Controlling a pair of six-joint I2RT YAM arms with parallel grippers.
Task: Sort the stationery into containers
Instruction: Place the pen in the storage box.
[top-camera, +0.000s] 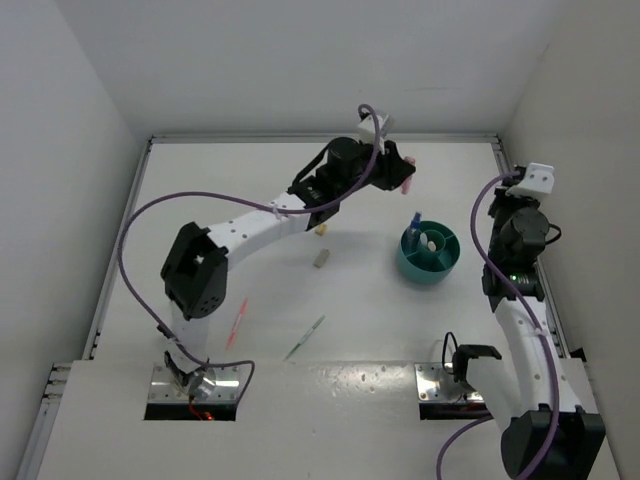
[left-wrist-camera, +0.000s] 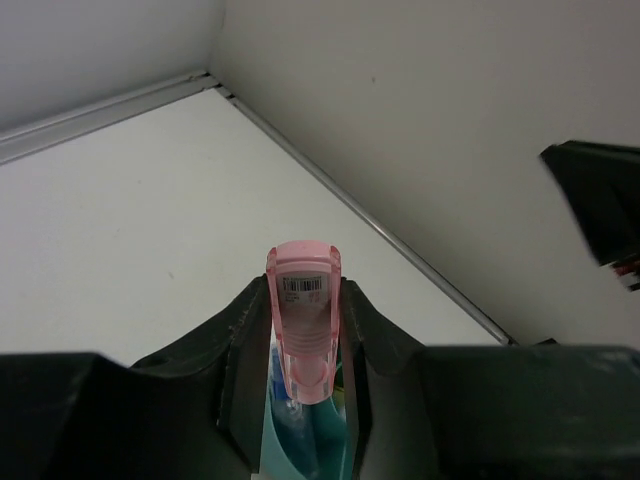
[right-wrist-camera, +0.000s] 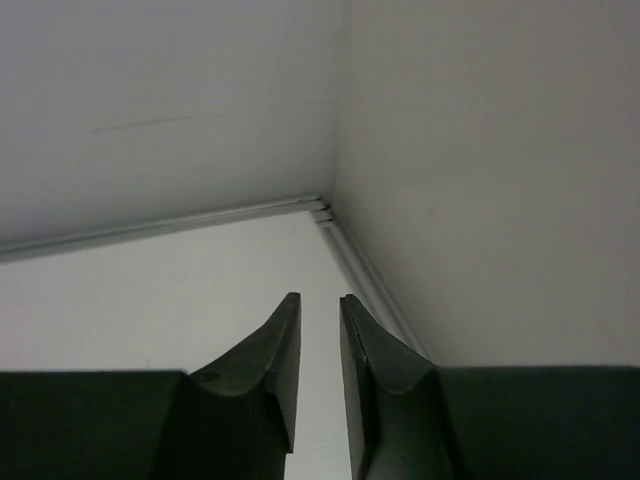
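A stubby translucent pink marker (left-wrist-camera: 303, 320), with a barcode label on its end, sits pinched between the left jaws and pokes out beyond them, at about 11 o'clock from the teal cup (top-camera: 420, 273). The right jaws stand narrowly apart, holding nothing.

The left gripper (left-wrist-camera: 303, 300) hides most of the teal cup (left-wrist-camera: 315, 452) and part of the pink marker (left-wrist-camera: 303, 320).

Bright, even, diffuse light; shadows faint and soft; wrist views dark and blurred at their near edges.
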